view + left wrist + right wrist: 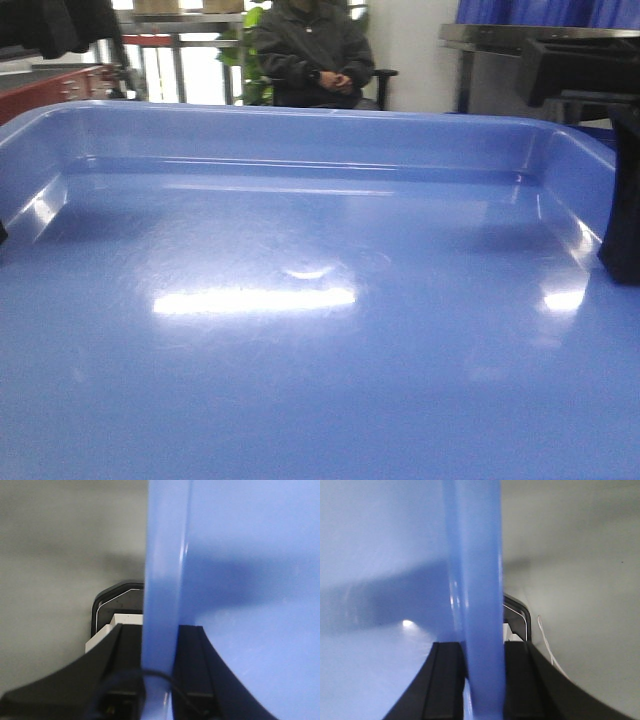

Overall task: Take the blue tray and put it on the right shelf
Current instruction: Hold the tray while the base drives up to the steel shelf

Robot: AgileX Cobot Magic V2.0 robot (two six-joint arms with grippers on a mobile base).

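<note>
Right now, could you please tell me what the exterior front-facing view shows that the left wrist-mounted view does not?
Only the exterior front-facing view shows the glossy floor and far wall of the blue tray, a seated person beyond it, and the right shelf at upper right. Only the left wrist-mounted view shows up close the left tool shut on the tray's rim, one finger on each side, with a plain grey surface behind. Both show the blue tray.

A person [312,50] in a dark jacket sits on a chair [383,74] before a bright window [200,65], hands clasped, with something green [255,45] just behind. A red cabinet [48,88] stands at the left, a white wall [415,45] and blue curtain [540,12] at the right
</note>
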